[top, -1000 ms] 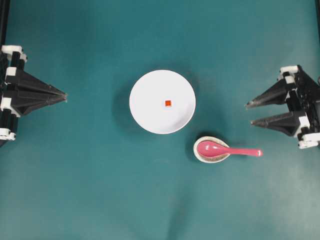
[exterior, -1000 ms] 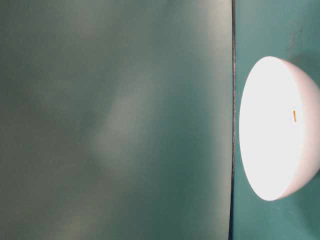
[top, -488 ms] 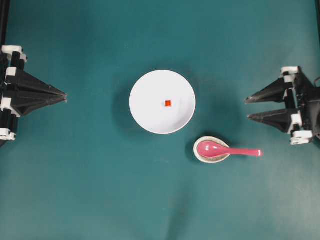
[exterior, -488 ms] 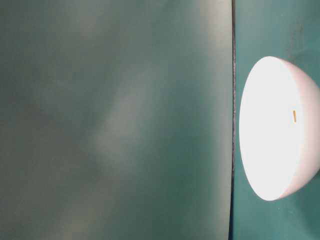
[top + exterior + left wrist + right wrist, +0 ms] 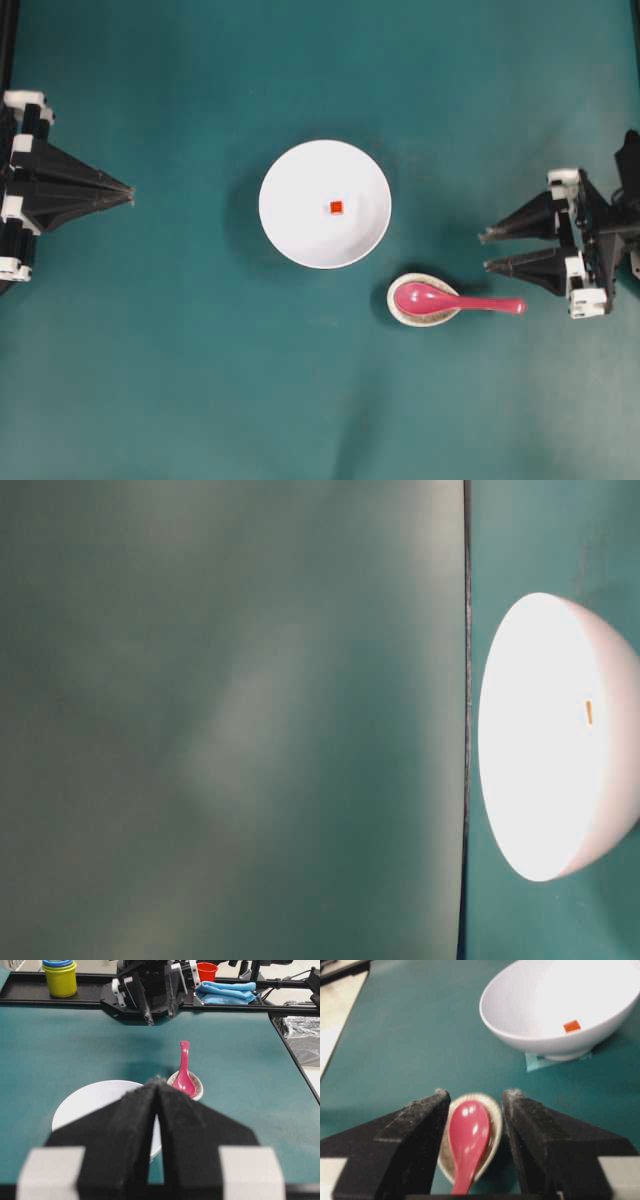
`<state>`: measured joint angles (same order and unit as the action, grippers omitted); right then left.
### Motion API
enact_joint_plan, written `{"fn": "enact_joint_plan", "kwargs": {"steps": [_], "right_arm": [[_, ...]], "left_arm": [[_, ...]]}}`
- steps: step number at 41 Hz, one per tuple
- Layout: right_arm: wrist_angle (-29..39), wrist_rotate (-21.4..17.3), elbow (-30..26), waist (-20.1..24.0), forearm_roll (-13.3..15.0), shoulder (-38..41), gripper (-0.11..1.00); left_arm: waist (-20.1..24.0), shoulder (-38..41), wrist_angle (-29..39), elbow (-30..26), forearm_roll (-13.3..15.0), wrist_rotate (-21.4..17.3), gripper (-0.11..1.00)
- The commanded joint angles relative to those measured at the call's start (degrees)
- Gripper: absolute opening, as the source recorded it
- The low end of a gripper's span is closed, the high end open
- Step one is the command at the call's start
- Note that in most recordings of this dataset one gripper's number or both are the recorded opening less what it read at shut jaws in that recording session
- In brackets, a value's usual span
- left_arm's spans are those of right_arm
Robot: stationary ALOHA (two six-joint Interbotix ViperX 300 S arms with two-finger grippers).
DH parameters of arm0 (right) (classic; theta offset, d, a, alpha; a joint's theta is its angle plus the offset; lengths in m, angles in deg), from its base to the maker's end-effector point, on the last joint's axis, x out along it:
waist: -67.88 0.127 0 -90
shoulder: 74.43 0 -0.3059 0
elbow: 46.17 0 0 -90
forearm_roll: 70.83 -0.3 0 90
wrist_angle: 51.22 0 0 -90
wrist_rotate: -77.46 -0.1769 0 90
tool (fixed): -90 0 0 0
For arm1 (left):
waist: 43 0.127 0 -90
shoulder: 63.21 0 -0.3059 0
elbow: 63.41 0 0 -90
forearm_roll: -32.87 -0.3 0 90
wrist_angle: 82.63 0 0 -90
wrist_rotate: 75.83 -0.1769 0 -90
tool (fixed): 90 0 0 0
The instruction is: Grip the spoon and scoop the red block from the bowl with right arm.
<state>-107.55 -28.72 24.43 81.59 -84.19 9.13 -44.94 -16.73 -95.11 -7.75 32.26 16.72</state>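
Note:
The pink-red spoon (image 5: 455, 300) lies with its scoop in a small speckled dish (image 5: 423, 312) and its handle pointing right. The white bowl (image 5: 300, 200) stands mid-table with the tiny red block (image 5: 336, 207) inside it. My right gripper (image 5: 485, 252) is open, just up and right of the handle's end and not touching it. In the right wrist view the spoon (image 5: 468, 1140) shows through the gap between the fingers (image 5: 427, 1125), with the bowl (image 5: 520, 1010) and the block (image 5: 572, 1025) beyond. My left gripper (image 5: 130, 192) stays shut at the left edge.
A scrap of teal tape (image 5: 535, 1062) sticks out under the bowl's foot. Beyond the table's far rail, in the left wrist view, are stacked cups (image 5: 60, 980), a red cup (image 5: 206, 970) and a folded blue cloth (image 5: 225, 991).
My right gripper has swung down and slightly left in the overhead view, closer to the spoon's handle, still open. The left arm, bowl, block and spoon have not moved.

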Motion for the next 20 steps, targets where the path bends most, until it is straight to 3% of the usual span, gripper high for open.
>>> {"fn": "enact_joint_plan", "kwargs": {"steps": [1, 12, 20], "right_arm": [[-2.5, 1.3, -1.3, 4.6, -5.5, 2.7, 0.54], [-8.4, 5.0, -2.2, 16.7, -20.8, 10.3, 0.54], [-8.9, 5.3, -2.8, 24.2, -27.1, 13.6, 0.53]], "left_arm": [[-0.3, 0.4, -0.3, -1.8, -0.2, 0.1, 0.0], [-0.2, 0.1, -0.3, -1.8, -0.2, 0.1, 0.0], [-0.3, 0.0, 0.5, -1.8, -0.2, 0.1, 0.0]]}}
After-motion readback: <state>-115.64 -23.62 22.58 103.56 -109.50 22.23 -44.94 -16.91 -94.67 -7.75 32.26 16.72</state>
